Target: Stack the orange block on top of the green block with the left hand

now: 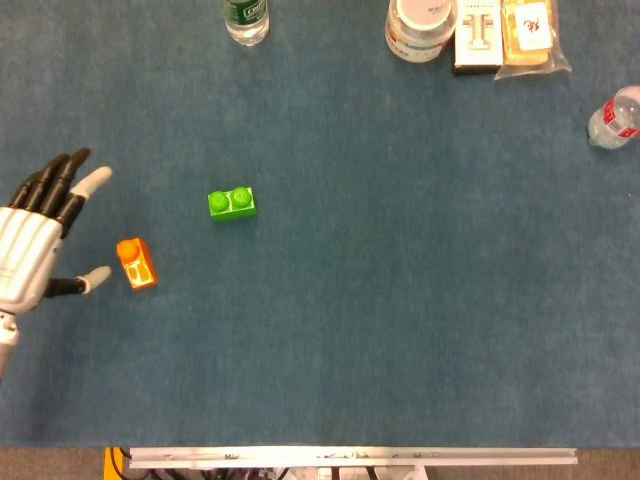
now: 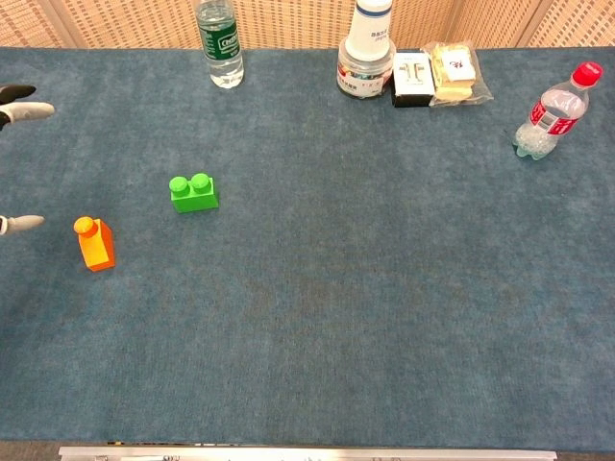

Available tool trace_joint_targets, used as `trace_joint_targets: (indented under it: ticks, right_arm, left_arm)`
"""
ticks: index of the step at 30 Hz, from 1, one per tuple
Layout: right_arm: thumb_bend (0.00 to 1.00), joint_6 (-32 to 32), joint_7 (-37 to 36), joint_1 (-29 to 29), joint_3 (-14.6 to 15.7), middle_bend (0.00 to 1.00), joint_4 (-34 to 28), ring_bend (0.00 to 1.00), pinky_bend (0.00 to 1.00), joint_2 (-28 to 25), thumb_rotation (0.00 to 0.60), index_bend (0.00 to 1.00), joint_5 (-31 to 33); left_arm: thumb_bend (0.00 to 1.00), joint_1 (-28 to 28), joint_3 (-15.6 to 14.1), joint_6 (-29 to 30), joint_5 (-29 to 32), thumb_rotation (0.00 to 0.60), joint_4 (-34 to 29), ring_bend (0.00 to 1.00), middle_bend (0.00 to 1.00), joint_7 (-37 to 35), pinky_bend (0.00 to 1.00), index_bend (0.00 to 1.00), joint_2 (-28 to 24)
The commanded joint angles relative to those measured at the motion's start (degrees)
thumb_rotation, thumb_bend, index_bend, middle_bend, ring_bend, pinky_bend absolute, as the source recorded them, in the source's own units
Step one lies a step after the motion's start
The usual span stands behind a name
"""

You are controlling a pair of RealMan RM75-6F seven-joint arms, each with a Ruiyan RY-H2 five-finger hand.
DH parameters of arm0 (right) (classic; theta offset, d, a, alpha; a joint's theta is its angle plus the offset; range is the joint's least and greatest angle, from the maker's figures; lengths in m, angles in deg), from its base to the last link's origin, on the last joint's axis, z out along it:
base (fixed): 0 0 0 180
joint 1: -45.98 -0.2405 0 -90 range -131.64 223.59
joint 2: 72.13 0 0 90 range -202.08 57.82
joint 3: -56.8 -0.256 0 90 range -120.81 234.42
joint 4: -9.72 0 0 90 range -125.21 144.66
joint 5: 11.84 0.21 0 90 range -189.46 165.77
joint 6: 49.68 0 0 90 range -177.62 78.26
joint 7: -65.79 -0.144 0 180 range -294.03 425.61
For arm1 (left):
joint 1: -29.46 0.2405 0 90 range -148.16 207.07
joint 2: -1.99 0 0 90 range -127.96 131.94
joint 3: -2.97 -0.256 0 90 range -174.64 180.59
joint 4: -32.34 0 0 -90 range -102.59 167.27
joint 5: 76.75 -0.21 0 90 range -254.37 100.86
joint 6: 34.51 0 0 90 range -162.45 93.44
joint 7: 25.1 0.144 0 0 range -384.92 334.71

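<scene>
I had the left hand [image 1: 35,245] raised well above the counter at its left edge, fingers spread wide and holding nothing, thumb tip higher than the orange block [image 1: 135,262] without touching it. The orange block sat on the blue surface, stud up. The green block [image 1: 232,203] stood near it, farther in and to the right, the two apart. Along the far edge I saw a green-labelled bottle [image 1: 246,18], a jar [image 1: 421,27] and two packets [image 1: 505,34], with a red-capped bottle [image 1: 614,118] at far right.
</scene>
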Motion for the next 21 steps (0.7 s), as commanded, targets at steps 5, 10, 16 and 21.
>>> trace_joint_targets:
  ticks: [5, 10, 16, 21]
  right_arm:
    - [0.08, 0.0, -0.3, 0.1, -0.1, 0.22, 0.0, 0.10, 0.31, -0.2, 0.600, 0.29, 0.0]
    - [0.08, -0.2, -0.6, 0.2, -0.1, 0.22, -0.1, 0.10, 0.31, -0.4, 0.600, 0.29, -0.1]
    - [0.08, -0.3, -0.9, 0.3, -0.2, 0.22, -0.1, 0.10, 0.31, -0.6, 0.600, 0.29, -0.3]
    - [0.08, -0.3, -1.1, 0.4, -0.1, 0.22, -0.1, 0.10, 0.31, -0.7, 0.600, 0.29, -0.3]
  left_arm:
    - [0.01, -2.2, 1.1, -4.5, 3.7, 0.600, -3.7, 0.00, 0.00, 11.0, 0.12, 0.05, 2.2]
    - [0.01, -2.7, 0.9, -6.6, 6.1, 0.600, -5.5, 0.00, 0.00, 16.9, 0.12, 0.02, 3.2]
    - [0.01, -3.9, 1.6, -9.3, 10.3, 0.600, -8.1, 0.00, 0.00, 26.9, 0.11, 0.00, 4.0]
    - [0.01, -4.7, 1.7, -10.8, 12.6, 0.600, -8.1, 0.00, 0.00, 30.2, 0.11, 0.00, 5.3]
